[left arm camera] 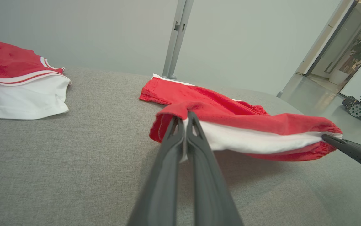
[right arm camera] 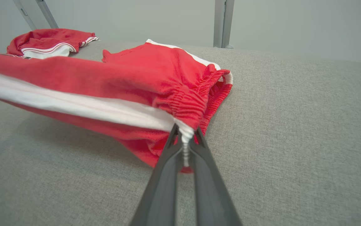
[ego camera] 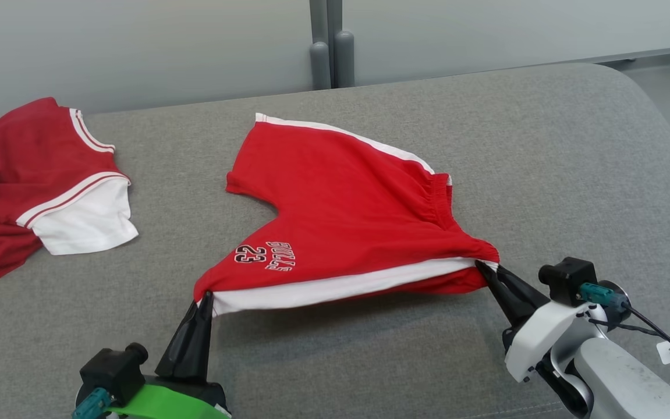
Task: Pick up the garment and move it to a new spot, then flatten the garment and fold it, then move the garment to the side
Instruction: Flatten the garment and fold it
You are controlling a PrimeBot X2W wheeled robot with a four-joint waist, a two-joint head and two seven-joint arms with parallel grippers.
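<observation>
The garment (ego camera: 340, 203) is a pair of red shorts with white side stripes and a "23" print, spread on the grey cushion. Its near edge is lifted off the surface and stretched taut between both grippers. My left gripper (ego camera: 205, 298) is shut on the leg-hem corner (left arm camera: 184, 121). My right gripper (ego camera: 482, 266) is shut on the elastic waistband corner (right arm camera: 185, 133). In the left wrist view the right gripper's dark fingers (left arm camera: 353, 150) come in from the right, at the far end of the white stripe (left arm camera: 255, 139). The far half of the garment (right arm camera: 155, 59) lies flat.
A second red and white garment (ego camera: 38, 186) lies crumpled at the cushion's left end. A grey wall with a post (ego camera: 330, 43) runs behind the cushion (ego camera: 544, 145). Bare cushion lies to the right and in front. A floor and a wheeled machine (left arm camera: 360, 108) show beyond the right edge.
</observation>
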